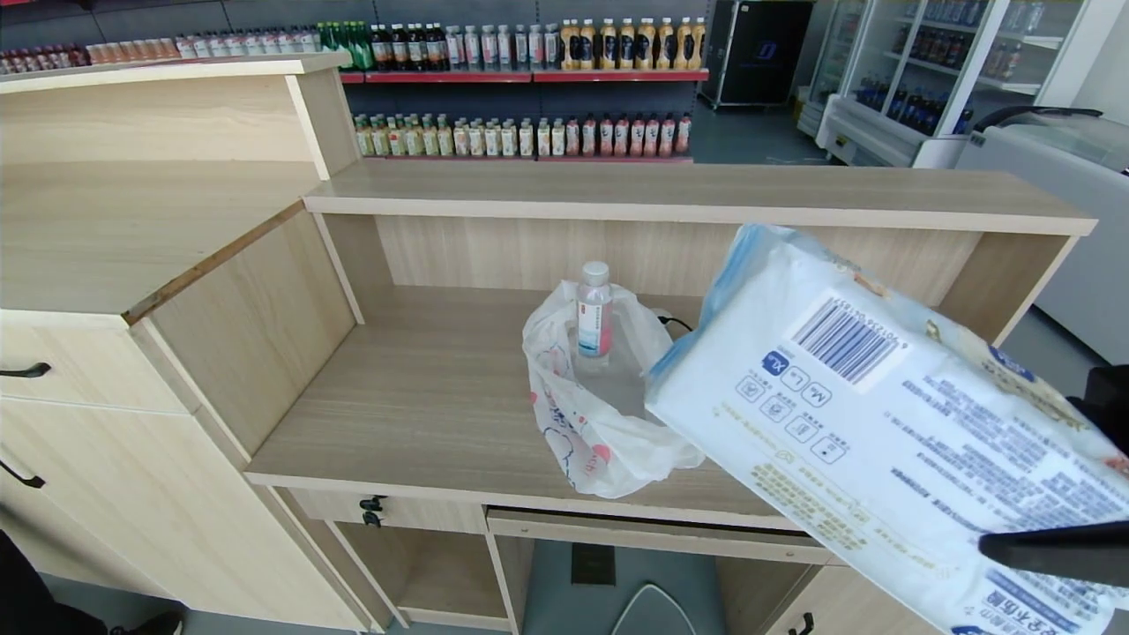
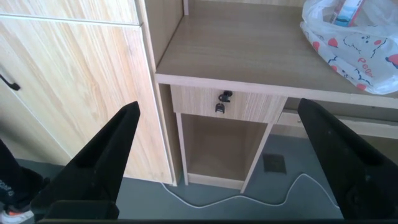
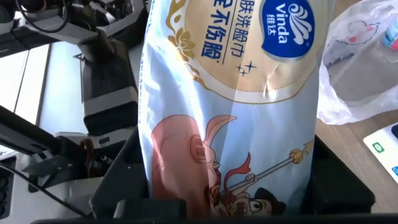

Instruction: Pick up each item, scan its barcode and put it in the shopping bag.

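Wooden worktop point(image 1: 423, 397) holds the shopping bag point(image 1: 600, 432). From the head view we see the barcode point(image 1: 845, 339) on the pack point(image 1: 900, 459). Our right fingers point(image 1: 1058, 549) clamp that pack, while our left fingers point(image 2: 102, 165) hang spread.

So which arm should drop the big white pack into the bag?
Right. The right end effector holds the pack close to the shopping bag. The left end effector is open and empty, higher than the counter.
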Robot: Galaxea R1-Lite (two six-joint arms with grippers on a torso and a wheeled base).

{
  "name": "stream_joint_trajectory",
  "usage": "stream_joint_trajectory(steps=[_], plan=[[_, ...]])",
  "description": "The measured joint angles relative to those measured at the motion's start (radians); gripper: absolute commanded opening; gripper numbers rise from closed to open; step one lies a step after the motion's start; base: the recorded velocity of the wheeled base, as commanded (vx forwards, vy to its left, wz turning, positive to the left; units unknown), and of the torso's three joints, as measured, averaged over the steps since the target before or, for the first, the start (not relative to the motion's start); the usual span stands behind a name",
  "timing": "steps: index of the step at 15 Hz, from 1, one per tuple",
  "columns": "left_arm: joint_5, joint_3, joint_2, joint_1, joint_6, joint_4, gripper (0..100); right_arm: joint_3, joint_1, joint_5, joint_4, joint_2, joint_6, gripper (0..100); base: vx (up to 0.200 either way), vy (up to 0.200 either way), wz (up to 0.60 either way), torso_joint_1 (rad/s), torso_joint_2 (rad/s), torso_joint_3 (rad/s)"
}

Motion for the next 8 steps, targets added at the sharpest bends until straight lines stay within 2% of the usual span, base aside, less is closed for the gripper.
stream_joint_trajectory(steps=[2, 5, 8], plan=[[0.000, 0.000, 0.000, 0.000, 0.000, 0.000, 100, -0.083, 0.065, -0.057, 0.117, 0.003, 0.015, 0, 0.000, 0.000, 0.00, 0.000, 0.00, 0.000], [0.000, 0.000, 0.000, 0.000, 0.000, 0.000, 100, -0.140, 0.191, -0.132, 0.143, 0.009, 0.050, 0, 0.000, 0.000, 0.00, 0.000, 0.00, 0.000], [0.000, 0.000, 0.000, 0.000, 0.000, 0.000, 100, -0.165, 0.264, -0.171, 0.141, 0.028, 0.053, 0, 0.000, 0.000, 0.00, 0.000, 0.00, 0.000]])
